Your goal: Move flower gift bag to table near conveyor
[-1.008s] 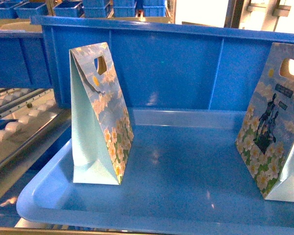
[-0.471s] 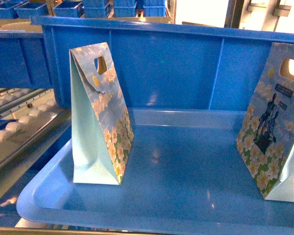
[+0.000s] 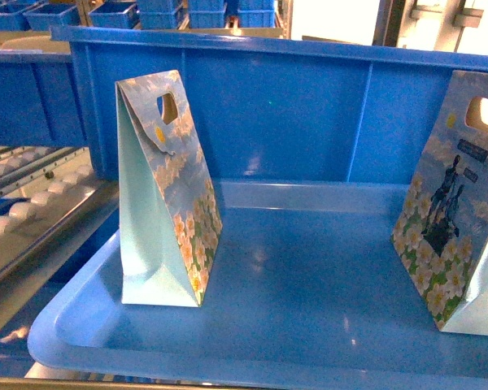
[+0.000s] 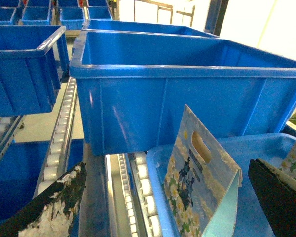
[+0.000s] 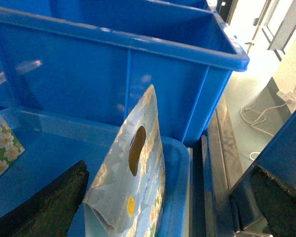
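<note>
The left end effector (image 4: 158, 197) and right end effector (image 5: 163, 197) both stand released. Ahead of their fingers, 2 flower gift bags (image 3: 167, 191) (image 3: 455, 203) stand upright in a shallow blue tray (image 3: 268, 341). Beyond sits a deep blue bin (image 3: 293, 114), roller conveyor (image 4: 59, 143) alongside.

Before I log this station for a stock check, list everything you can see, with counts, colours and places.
flower gift bags: two, pale blue with white flowers, upright in the tray, one left, one at the right edge
tray: one, blue, shallow, nearest the head camera
large bin: one, blue, directly behind the tray
smaller bins: several, blue, far background
conveyor: steel rails with white rollers, left of the tray
left gripper: dark fingers open, short of the left bag
right gripper: dark fingers open, short of the right bag
</note>
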### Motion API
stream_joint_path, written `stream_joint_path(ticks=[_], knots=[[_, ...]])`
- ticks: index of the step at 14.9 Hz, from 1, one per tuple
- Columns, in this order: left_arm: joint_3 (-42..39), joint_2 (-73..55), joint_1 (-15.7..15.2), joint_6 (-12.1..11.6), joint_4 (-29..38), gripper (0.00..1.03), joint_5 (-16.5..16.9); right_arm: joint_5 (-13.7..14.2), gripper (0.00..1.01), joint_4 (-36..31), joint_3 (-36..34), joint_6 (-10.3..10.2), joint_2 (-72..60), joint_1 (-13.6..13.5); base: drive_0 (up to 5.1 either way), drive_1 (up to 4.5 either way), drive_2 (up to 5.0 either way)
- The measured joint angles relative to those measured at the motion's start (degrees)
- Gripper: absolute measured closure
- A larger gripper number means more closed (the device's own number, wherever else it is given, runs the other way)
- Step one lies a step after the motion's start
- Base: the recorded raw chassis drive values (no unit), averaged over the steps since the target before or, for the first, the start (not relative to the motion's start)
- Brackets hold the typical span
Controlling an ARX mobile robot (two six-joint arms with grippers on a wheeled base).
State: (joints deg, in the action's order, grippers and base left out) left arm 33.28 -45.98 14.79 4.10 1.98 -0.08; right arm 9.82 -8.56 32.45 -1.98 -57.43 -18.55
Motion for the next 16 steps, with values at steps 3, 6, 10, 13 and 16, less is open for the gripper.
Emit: stream_joint_path(ticks=[3, 6, 10, 13, 16], knots=[[0.0, 0.0, 0.0, 0.0, 0.0, 0.05, 0.0, -0.4, 0.03, -3.2, 1.2, 1.0, -6.4, -0.2, 0.0, 0.0, 0.0], [0.0, 0.0, 0.0, 0.0, 0.0, 0.05, 0.0, -0.4, 0.03, -5.3, 3.0, 1.6, -12.0, -0.2, 0.0, 0.0, 0.0], [0.0, 0.0, 0.0, 0.0, 0.0, 0.05, 0.0, -1.3, 0.03, -6.6, 5.6, 2.2, -17.6, 1.5, 0.0, 0.0, 0.0], [0.0, 0.0, 0.0, 0.0, 0.0, 0.05, 0.0, -0.9, 0.23, -8.7, 5.6, 2.5, -18.3, 1.7, 0.0, 0.0, 0.0], [0.0, 0.0, 0.0, 0.0, 0.0, 0.05, 0.0, -1.8, 0.63, -9.7, 5.3, 2.7, -18.6, 0.9, 0.0, 0.0, 0.0]])
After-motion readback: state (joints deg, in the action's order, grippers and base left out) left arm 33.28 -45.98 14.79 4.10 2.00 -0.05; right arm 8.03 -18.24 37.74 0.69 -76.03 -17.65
